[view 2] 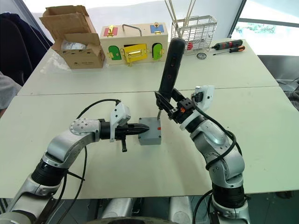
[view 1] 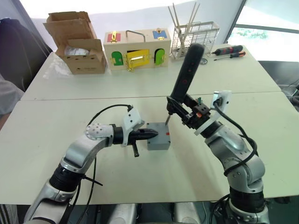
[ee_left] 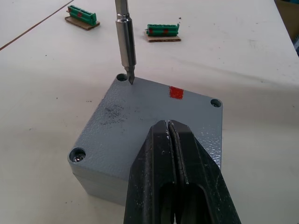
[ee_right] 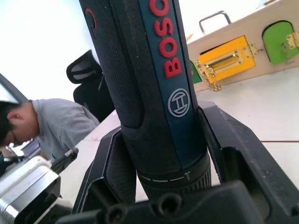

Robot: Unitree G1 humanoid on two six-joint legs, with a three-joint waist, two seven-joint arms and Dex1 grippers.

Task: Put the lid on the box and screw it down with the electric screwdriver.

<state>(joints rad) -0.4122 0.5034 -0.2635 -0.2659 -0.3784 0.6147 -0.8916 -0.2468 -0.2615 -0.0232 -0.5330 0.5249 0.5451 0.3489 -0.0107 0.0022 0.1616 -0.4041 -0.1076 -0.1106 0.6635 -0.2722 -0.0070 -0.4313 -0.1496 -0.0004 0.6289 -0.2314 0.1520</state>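
The grey box point(view 1: 158, 143) sits mid-table with the lid point(ee_left: 135, 121) on top of it; a red mark point(ee_left: 176, 92) shows on the lid's right edge. My left gripper point(ee_left: 168, 125) is shut with nothing between its fingers, and its tip lies over the lid's middle. In my right gripper point(view 1: 186, 108), shut on its lower body, the black electric screwdriver point(view 1: 188, 67) stands tilted above the box. Its metal bit point(ee_left: 126, 42) points down, the tip right beside the far-right corner screw hole point(ee_left: 121, 77). A screw head shows in the far-left corner hole point(ee_left: 77, 155).
Along the table's back stand a brown cardboard box point(view 1: 79, 44), a wooden box with coloured doors point(view 1: 136, 49), a wire rack point(view 1: 194, 37) and hand screwdrivers point(view 1: 229, 51). Two green terminal blocks point(ee_left: 162, 31) lie to the right of the grey box. A person point(ee_right: 60, 126) sits at the left.
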